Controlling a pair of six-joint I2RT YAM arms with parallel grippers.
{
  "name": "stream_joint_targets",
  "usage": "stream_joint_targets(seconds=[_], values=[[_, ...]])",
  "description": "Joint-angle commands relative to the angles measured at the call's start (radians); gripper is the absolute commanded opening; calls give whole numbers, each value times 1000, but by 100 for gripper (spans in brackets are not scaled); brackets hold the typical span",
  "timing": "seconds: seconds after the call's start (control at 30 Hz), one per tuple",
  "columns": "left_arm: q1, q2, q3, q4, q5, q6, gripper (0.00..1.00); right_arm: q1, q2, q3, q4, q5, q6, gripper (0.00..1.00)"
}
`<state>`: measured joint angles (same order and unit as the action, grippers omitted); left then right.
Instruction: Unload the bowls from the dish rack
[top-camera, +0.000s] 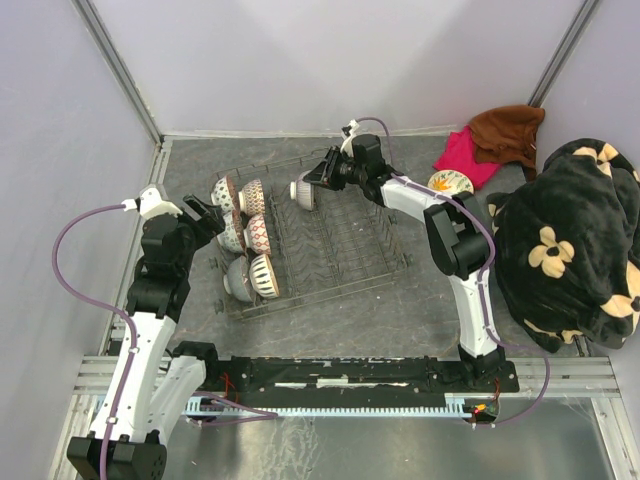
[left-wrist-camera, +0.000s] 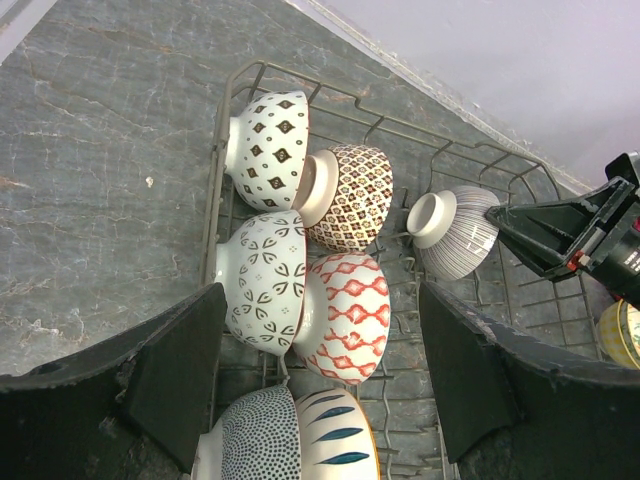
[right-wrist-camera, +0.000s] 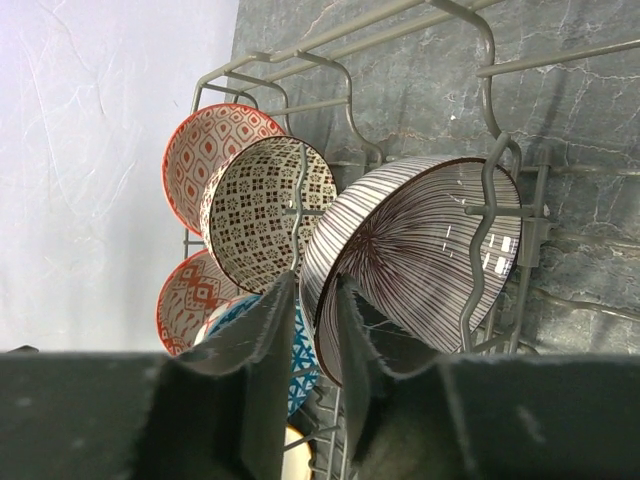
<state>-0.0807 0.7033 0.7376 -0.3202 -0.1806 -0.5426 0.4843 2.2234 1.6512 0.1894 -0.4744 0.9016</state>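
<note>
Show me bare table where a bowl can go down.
Bare table lies between the dish rack and the arm bases, and behind the rack by the far wall. Crowded right: blanket, cloths, a yellow bowl. The right gripper holds a striped bowl.

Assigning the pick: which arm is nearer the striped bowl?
Right. Right arm: jaws astride the rim of the striped bowl. Left arm: jaws open above the patterned bowls at the left end of the dish rack.
</note>
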Motion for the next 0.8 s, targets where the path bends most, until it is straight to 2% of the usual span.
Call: stream_joint_targets(seconds=[0.0, 0.23, 0.37, 0.77], values=[[0, -6, 17, 18, 1, -14, 84, 6, 11, 29, 83, -22, 24, 27], [-1, -3, 21, 17, -2, -11, 84, 7, 27, 23, 127, -38, 55, 17], [-1, -4, 20, 17, -4, -10, 84, 7, 30, 21, 150, -47, 68, 2], [-1, -13, 39, 3, -10, -7, 84, 8, -60, 16, 248, -87, 132, 1]])
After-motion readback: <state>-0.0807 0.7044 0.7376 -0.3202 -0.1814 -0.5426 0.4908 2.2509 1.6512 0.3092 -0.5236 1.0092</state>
